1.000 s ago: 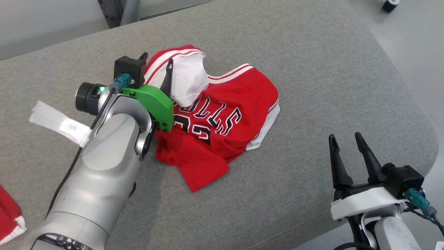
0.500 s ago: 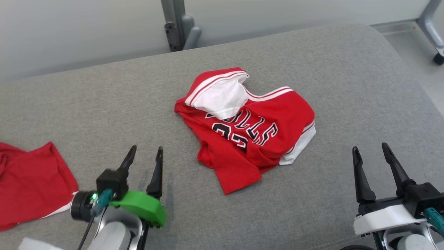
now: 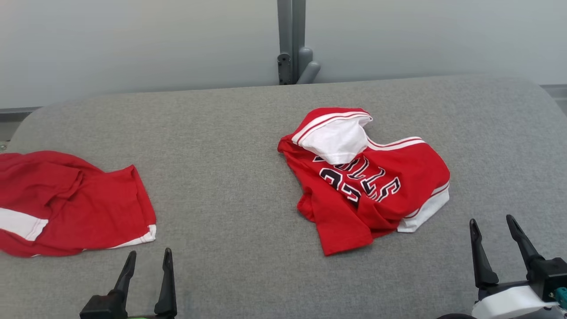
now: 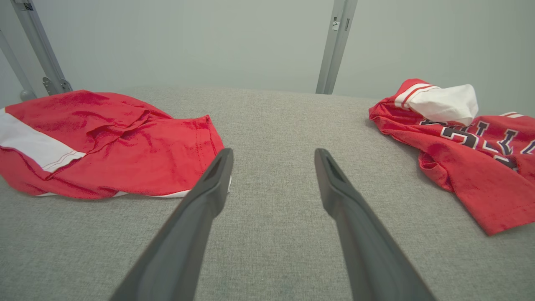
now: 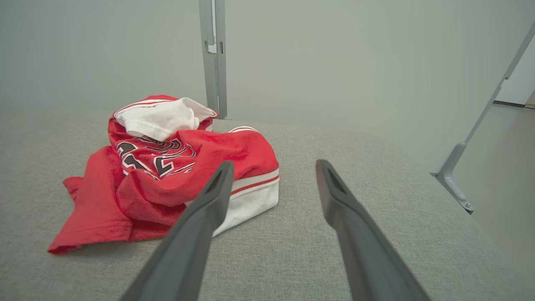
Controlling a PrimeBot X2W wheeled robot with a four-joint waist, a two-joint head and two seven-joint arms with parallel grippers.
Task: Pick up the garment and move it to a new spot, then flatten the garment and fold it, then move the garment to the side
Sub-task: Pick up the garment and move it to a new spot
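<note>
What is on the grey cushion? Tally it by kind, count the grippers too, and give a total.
Garments: 2, the lettered jersey and the plain garment at the left.
Grippers: 2, the left gripper and the right gripper, both open and holding nothing.
Total: 4

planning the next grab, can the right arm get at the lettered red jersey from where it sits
Probably yes. The right gripper is open and empty, and only bare grey cushion lies between it and the jersey, whose white hem faces it.
</note>
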